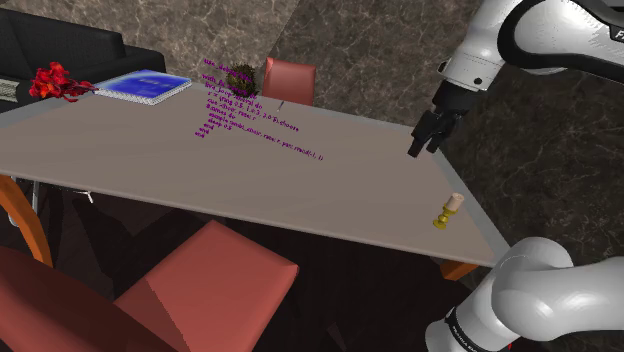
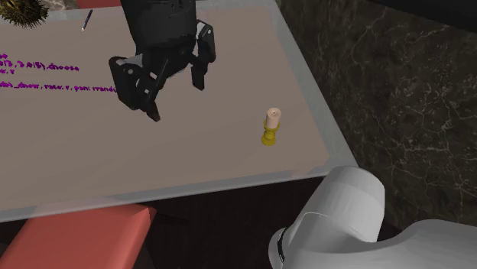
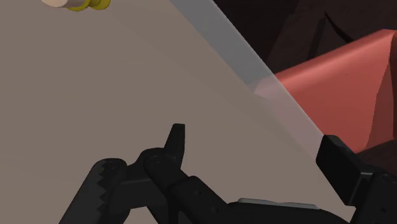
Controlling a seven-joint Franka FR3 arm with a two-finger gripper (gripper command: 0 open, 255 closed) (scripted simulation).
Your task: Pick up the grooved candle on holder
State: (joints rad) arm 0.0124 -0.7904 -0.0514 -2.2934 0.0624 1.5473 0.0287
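Shoulder view: candle (image 1: 446,210) stands upright on table (image 1: 300,195), long axis vertical; fingers (image 2: 200,72) spread, empty.

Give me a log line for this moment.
stage: pre-grasp | gripper: open, empty, over table | candle on holder: upright near table corner, not grasped

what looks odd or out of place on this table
Purple lines of text lie across the tabletop, like a render overlay rather than an object. The candle on its holder stands upright; nothing looks spilled.
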